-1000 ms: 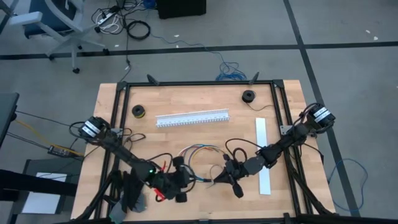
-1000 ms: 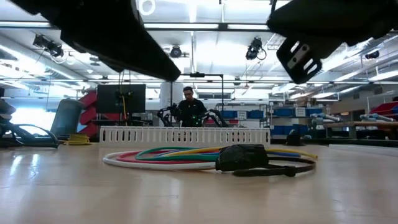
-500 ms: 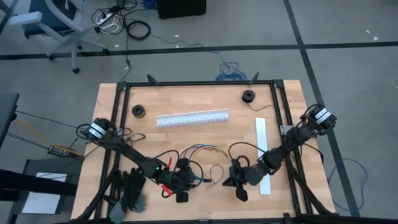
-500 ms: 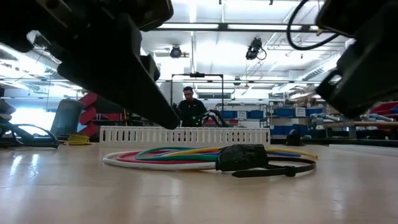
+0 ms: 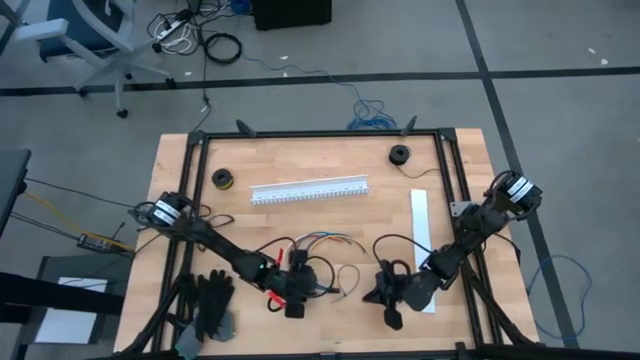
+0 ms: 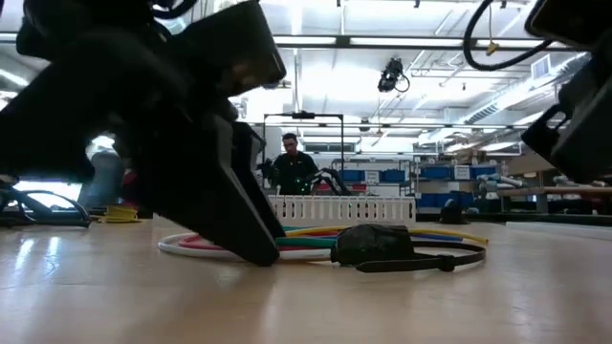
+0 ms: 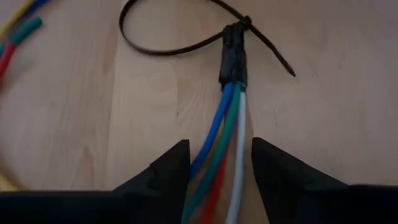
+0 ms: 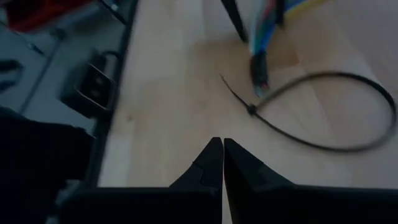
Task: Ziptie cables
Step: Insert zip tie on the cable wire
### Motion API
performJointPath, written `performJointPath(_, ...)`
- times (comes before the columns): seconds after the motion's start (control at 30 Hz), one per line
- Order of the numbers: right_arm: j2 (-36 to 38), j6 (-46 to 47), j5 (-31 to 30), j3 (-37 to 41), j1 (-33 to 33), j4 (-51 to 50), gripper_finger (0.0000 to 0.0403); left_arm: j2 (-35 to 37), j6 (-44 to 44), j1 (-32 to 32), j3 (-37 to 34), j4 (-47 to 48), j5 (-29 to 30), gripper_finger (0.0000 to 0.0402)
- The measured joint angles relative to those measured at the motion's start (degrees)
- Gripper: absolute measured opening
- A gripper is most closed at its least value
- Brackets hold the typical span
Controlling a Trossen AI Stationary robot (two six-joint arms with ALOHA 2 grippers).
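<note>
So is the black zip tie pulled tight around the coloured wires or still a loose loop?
Loose: the thin black plastic zip tie forms a wide open loop beside the coloured wires' dark end.

Left arm reaches from the counter's left edge toward front centre; left hand (image 7: 214, 168) low, fingers parted. Right arm stretches in from the right edge, right hand (image 8: 222, 163) near the front, fingers pressed together, raised off the counter.

Cables (image 5: 318, 243) on table (image 5: 180, 160), btwn both end effectors; channel (image 5: 308, 190) behind.
</note>
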State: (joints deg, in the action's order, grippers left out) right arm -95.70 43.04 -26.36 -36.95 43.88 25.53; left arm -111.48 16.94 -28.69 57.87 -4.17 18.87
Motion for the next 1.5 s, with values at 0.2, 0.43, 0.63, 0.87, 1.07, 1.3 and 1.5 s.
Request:
performJointPath(0.2, 0.00, -2.46, -1.21, -0.02, -0.02, 4.22, 0.0001, -2.18, -4.07, 1.46, 0.29, 0.04, -2.35, 0.0146)
performJointPath(0.43, 0.00, -3.90, -2.74, -0.02, -0.81, 4.43, 0.0000, -2.74, -3.84, 3.02, 0.29, -0.82, -7.92, 0.0024)
performJointPath(0.63, -0.01, -12.23, -0.58, -0.02, -1.81, 1.73, 0.0000, -2.36, -4.71, 3.11, 0.24, -2.46, -7.10, 0.0004)
performJointPath(0.87, -0.02, -21.03, 1.97, -0.02, -3.81, 1.36, 0.0021, -0.35, -1.45, 3.08, 0.28, 0.98, -6.12, 0.0001)
performJointPath(1.07, -4.30, -23.19, 6.78, -2.56, -7.19, 0.37, 0.0071, -0.29, 0.36, 3.04, 0.23, 0.99, -5.67, 0.0001)
performJointPath(1.3, -12.45, -30.00, 5.74, -12.14, -8.11, -11.44, 0.0108, -0.22, 2.42, 2.57, 0.24, 1.35, -5.02, 0.0000)
performJointPath(1.5, -14.51, -28.01, 7.05, -14.67, -9.59, -14.99, 0.0090, -0.20, 3.27, 1.82, 0.24, 1.56, -4.17, 0.0000)
